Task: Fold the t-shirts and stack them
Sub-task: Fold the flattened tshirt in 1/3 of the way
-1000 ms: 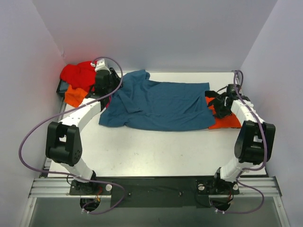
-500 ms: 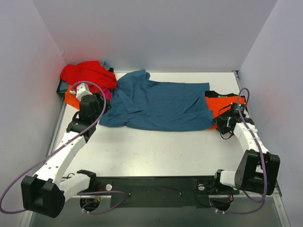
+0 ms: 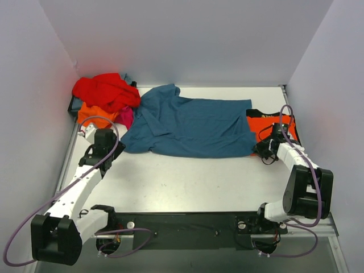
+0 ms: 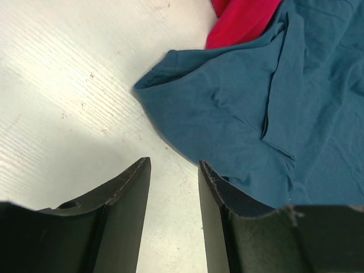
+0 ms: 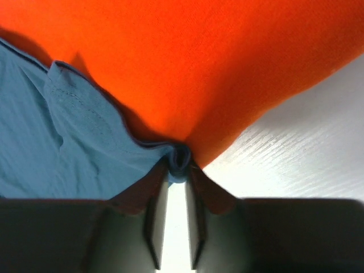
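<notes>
A teal t-shirt (image 3: 193, 125) lies spread across the middle of the table. My right gripper (image 3: 263, 152) is at its near right corner. In the right wrist view the gripper (image 5: 178, 170) is shut on a bunched fold of the teal t-shirt (image 5: 57, 148), beside an orange t-shirt (image 5: 199, 57). My left gripper (image 3: 109, 137) hovers left of the teal shirt's near left corner. In the left wrist view it (image 4: 173, 170) is open and empty over bare table, and the teal corner (image 4: 216, 108) lies just ahead.
A red t-shirt (image 3: 107, 90) is heaped at the back left over an orange one (image 3: 90, 112) and a magenta one (image 3: 126, 116), which also shows in the left wrist view (image 4: 242, 20). An orange t-shirt (image 3: 274, 126) lies at the right. White walls enclose the table (image 3: 187, 182).
My left arm drew back from the red heap to the near left of the teal shirt. My right gripper moved to the teal shirt's near right corner and shut on it.
</notes>
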`<action>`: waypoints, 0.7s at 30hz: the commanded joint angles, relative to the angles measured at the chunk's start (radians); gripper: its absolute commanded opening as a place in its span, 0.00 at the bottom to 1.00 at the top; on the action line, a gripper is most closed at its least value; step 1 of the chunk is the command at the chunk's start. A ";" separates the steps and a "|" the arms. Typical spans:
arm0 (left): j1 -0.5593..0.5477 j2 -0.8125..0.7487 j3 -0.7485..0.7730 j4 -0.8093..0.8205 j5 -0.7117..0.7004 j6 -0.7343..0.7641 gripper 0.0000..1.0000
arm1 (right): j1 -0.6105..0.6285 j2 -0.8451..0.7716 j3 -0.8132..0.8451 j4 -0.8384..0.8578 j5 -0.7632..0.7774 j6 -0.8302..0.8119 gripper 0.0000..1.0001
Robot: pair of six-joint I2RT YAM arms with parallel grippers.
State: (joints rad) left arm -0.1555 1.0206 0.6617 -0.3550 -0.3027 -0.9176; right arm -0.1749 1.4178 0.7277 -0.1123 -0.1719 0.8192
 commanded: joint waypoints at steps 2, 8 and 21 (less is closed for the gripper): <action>0.008 0.013 -0.039 -0.018 0.020 -0.044 0.49 | 0.011 -0.055 0.023 -0.038 0.046 -0.008 0.05; 0.004 0.018 -0.132 0.074 0.060 -0.084 0.49 | 0.006 -0.152 -0.011 -0.102 0.051 -0.029 0.00; -0.001 0.110 -0.200 0.290 0.039 -0.155 0.61 | -0.017 -0.283 -0.062 -0.171 -0.003 -0.054 0.00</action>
State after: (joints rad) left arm -0.1608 1.1198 0.4812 -0.2234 -0.2356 -1.0313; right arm -0.1761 1.1603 0.6849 -0.2317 -0.1654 0.7834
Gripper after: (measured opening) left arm 0.603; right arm 0.013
